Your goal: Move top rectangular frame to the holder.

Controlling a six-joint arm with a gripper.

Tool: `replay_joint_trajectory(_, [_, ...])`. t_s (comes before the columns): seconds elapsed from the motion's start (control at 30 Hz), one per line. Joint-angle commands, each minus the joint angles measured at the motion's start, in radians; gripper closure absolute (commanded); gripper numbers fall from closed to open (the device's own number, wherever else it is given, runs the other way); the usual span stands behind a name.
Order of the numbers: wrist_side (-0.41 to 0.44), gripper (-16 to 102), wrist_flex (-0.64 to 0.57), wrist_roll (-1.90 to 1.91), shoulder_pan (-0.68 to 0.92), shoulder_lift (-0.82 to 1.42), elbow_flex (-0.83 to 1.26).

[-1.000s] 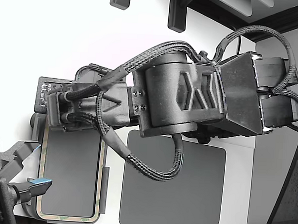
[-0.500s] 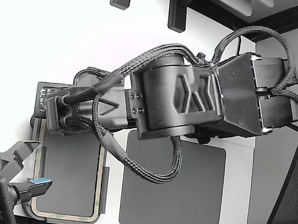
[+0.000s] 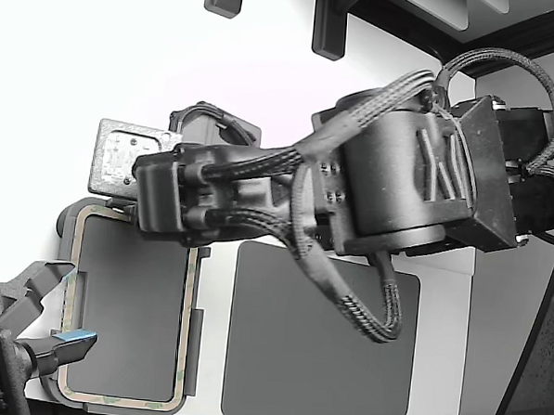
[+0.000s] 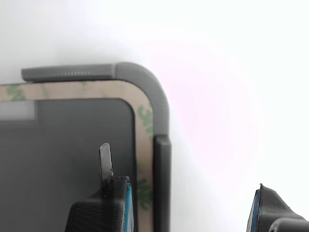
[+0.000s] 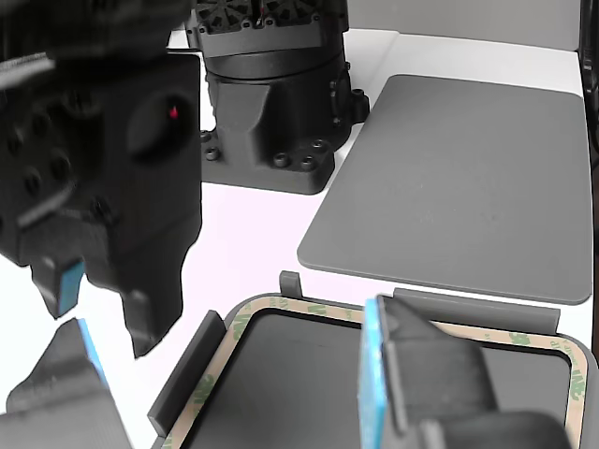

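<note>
From my end the gripper [image 4: 193, 205] has its jaws spread wide with nothing between them, hovering over one corner of the holder [image 4: 161, 104]. The top rectangular frame [image 3: 191, 287] is lying flat inside the holder's raised tabs, on the exterior view's left, just beside the dark grey mat [image 3: 320, 359].

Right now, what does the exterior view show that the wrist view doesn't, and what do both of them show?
Only the exterior view shows the whole arm with its braided cables, the large dark grey mat and a second tool at the lower left. Only the wrist view shows the tool close up, open and empty, beside a thin metal blade. Both show the tan-rimmed rectangular frame sitting inside the grey holder on the white table.
</note>
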Motion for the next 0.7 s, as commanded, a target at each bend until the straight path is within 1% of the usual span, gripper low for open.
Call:
replay_joint_trajectory(0.0, [0.026,-14,0.009,0.066,-0.017,0.098,0.0])
replay_joint_trajectory(0.07, [0.046,-14,0.009,0.069,-0.026,0.138,0.009])
replay_joint_trajectory(0.13, [0.044,-14,0.008,0.054,-0.043,0.195,0.038])
replay_joint_trajectory(0.2, [0.054,-14,-0.006,0.029,-0.064,0.267,0.087])
replay_joint_trajectory(0.27, [0.083,-14,-0.025,0.078,-0.094,0.347,0.153])
replay_joint_trajectory(0.3, [0.1,-14,-0.049,0.087,-0.11,0.397,0.209])
replay_joint_trajectory(0.37, [0.124,-14,-0.138,0.057,-0.147,0.518,0.359])
replay_joint_trajectory(0.43, [0.1,-14,-0.245,-0.025,-0.192,0.646,0.525])
replay_joint_trajectory(0.5, [0.044,-14,-0.339,-0.095,-0.239,0.761,0.686])
replay_joint_trajectory(0.6, [-0.044,-14,-0.453,-0.169,-0.307,0.928,0.907])
replay_joint_trajectory(0.67, [-0.077,-14,-0.523,-0.175,-0.339,1.045,1.046])
